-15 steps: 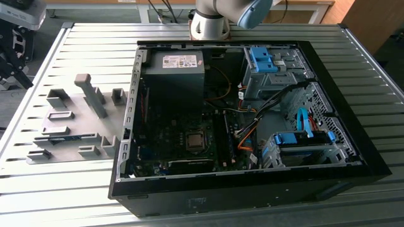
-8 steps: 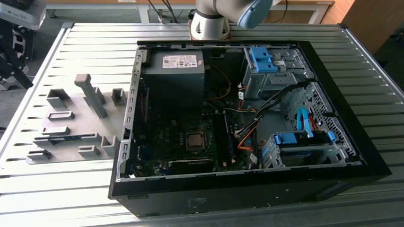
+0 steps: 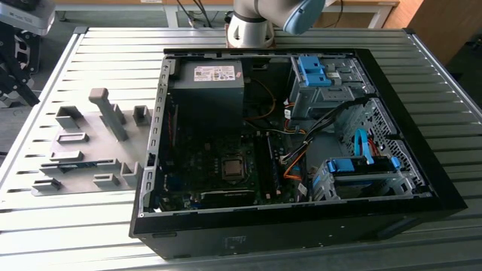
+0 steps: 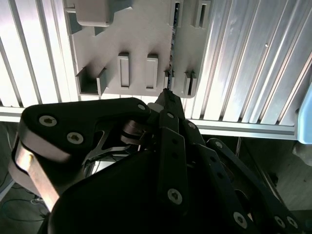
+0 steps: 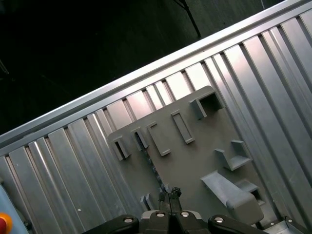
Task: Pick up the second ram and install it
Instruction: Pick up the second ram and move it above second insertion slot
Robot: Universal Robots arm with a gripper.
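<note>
one gripper [image 4: 168, 93], closed on nothing, hangs above the second ram [image 4: 172, 44] slotted in its holder [image 4: 136, 34].

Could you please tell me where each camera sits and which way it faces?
Exterior view: off the arm, looking down on the table, the open computer case and, at the exterior view's left, the grey holder tray; the arm's base shows beyond the case.
First wrist view: on the wrist, looking down past the hand at the tray.
Second wrist view: on the wrist, looking down along the hand at the tray.
Shared: both wrist views show the hand and the second ram in the tray.
</note>
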